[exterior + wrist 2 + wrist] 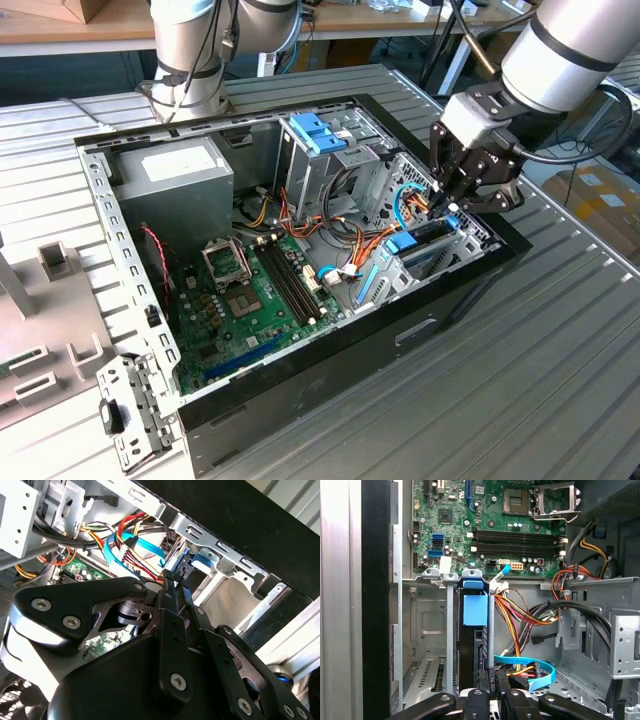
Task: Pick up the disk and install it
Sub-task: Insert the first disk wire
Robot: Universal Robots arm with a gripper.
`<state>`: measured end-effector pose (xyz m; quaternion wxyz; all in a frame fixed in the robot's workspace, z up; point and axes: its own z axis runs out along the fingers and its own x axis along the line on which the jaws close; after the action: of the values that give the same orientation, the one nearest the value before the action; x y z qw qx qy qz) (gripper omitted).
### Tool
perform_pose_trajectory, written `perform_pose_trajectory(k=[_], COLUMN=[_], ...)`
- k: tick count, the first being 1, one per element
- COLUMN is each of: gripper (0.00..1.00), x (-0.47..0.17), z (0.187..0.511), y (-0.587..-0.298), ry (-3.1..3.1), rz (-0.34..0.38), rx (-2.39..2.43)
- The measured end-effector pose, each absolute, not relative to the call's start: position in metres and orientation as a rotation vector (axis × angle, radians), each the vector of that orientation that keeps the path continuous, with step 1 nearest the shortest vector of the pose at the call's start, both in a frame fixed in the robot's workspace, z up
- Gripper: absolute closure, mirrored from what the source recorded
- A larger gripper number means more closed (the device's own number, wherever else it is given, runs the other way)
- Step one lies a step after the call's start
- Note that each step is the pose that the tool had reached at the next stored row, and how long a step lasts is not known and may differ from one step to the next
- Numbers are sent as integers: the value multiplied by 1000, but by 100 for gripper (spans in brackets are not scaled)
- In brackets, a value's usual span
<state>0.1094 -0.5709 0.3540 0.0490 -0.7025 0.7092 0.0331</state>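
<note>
The disk (428, 240), dark grey in a light blue carrier, stands on edge in the metal bay at the case's front corner, on the exterior view's right. In the first wrist view the disk (472, 645) sits between the bay's rails, its blue tab facing the motherboard. My gripper (449, 207) hangs just over the disk's outer end, tilted down into the case. Its black fingers (484, 682) lie close together, shut, with nothing seen between them. They are at the disk's end, and contact cannot be made out. In the second wrist view the gripper (171, 577) points at the cables beside the bay.
The open computer case (330, 340) lies on a slatted metal table. Inside are the green motherboard (250, 290), a grey power supply (175, 175), a blue-latched bracket (318, 133) on the drive cage, and orange and blue cables (535, 672) beside the bay. A loose metal bracket (130, 420) lies outside.
</note>
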Motion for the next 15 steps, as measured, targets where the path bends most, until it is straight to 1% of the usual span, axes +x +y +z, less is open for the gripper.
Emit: perform_pose_trajectory(k=[15], gripper=[82], x=[109], z=[352], y=[-571], ry=[2313], rz=[89], rx=[-1969])
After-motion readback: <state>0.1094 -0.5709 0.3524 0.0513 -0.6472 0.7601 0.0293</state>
